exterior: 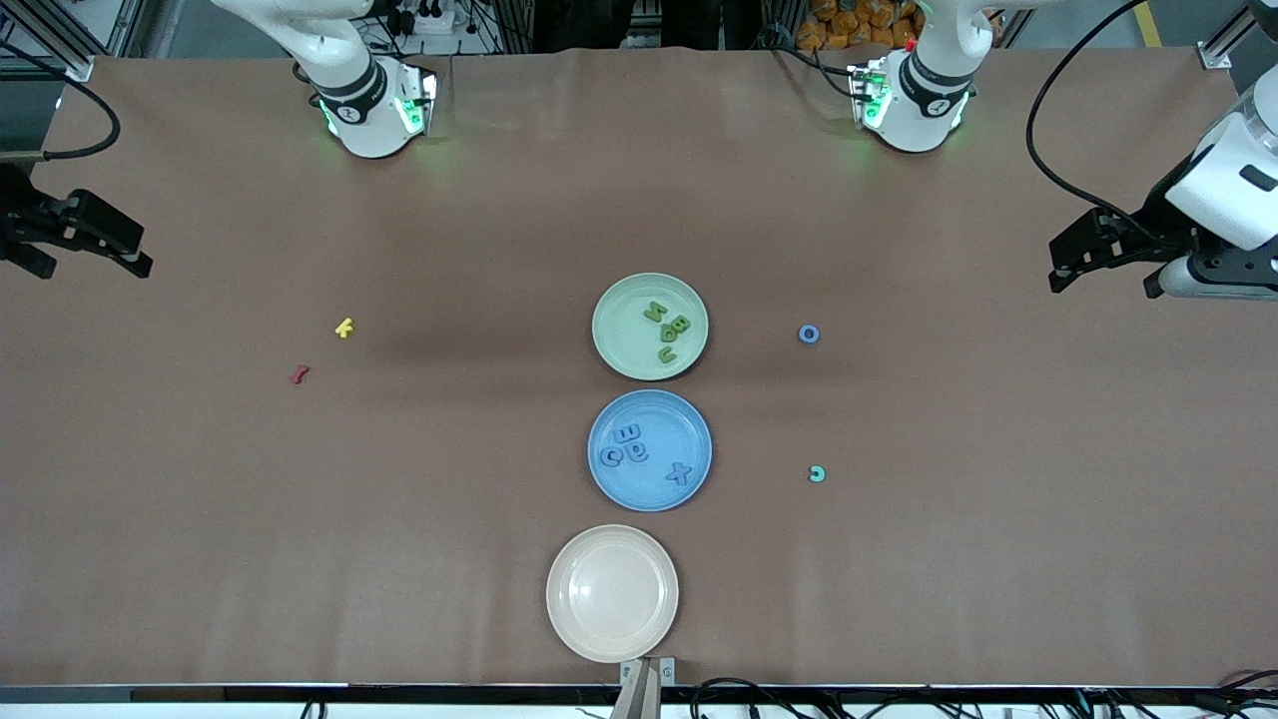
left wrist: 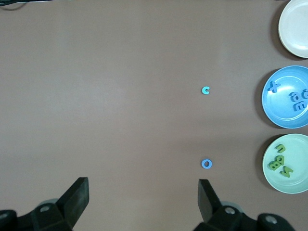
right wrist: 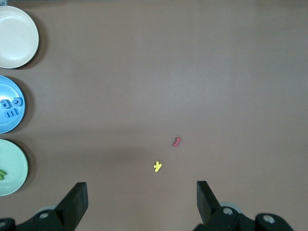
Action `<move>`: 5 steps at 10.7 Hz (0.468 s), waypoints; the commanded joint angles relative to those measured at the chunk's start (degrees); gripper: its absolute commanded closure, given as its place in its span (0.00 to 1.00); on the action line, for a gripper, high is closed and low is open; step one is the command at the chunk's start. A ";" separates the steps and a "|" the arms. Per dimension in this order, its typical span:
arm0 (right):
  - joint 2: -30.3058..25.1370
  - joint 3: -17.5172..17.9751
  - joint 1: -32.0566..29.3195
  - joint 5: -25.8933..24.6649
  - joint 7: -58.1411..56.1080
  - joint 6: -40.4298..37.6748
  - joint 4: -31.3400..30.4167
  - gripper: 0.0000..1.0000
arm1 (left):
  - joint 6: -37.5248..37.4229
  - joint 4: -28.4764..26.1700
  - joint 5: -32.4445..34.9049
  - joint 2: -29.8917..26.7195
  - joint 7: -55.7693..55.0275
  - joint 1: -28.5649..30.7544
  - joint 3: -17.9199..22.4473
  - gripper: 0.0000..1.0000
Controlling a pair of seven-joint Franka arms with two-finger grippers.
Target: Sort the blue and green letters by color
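Blue O (exterior: 809,335) and teal C (exterior: 817,474) lie loose on the tabletop near the wide-open, empty left hand (exterior: 1106,262); right hand (exterior: 75,245) waits open. Teal could land on the wrong plate.

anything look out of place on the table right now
Yes: a blue letter o and a teal letter c lie loose on the table toward the left arm's end, outside the blue plate. Both hands wait, open.
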 commanded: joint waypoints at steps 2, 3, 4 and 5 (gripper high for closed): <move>-0.82 -0.01 -1.04 -0.60 0.01 -1.11 -0.33 0.00 | -0.75 0.99 -0.95 0.15 1.40 0.00 0.27 0.00; -0.91 -0.19 -1.05 -0.68 -0.07 -1.12 -0.24 0.00 | -0.40 0.99 -1.04 0.15 1.32 -0.09 0.18 0.00; -0.91 -0.10 -1.05 -0.68 -0.08 -0.77 -0.24 0.00 | 0.74 0.99 -0.61 0.15 1.23 -0.09 -0.08 0.00; -0.83 -0.10 -1.05 -0.68 -0.08 -0.59 -0.24 0.00 | 0.75 0.99 -0.51 0.24 1.23 -0.17 -0.08 0.00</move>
